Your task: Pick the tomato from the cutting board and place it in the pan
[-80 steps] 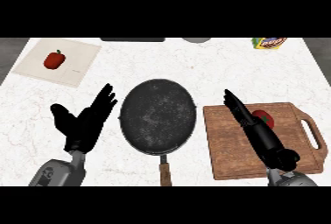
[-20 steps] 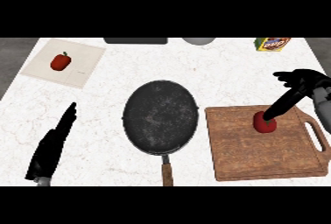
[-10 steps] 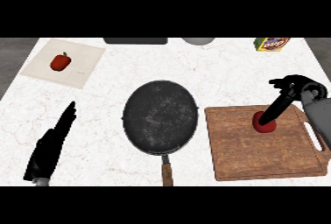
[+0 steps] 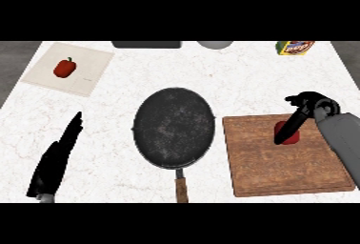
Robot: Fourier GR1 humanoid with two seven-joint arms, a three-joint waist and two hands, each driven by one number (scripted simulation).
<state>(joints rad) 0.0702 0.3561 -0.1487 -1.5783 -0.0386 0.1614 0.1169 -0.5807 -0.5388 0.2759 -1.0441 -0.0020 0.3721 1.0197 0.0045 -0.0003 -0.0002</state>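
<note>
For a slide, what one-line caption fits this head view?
Right hand reaches down onto the tomato on the cutting board, beside the empty pan.

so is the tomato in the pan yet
No, the tomato sits on the cutting board under the right hand; the pan holds nothing.

White marbled desk (image 4: 232, 81) fills view. Round black pan with wooden handle (image 4: 174, 127) lies at centre, handle toward near edge. Brown wooden cutting board (image 4: 281, 167) lies right of pan, just beside, not touching. Pale square mat (image 4: 88, 76) lies at far left corner, slightly rotated. Yellow packaged box (image 4: 295, 47) stands at far right edge. Dark flat object (image 4: 146, 44) and grey round object (image 4: 216, 44) sit at far edge, cut off by view; cannot tell what they are.
</note>
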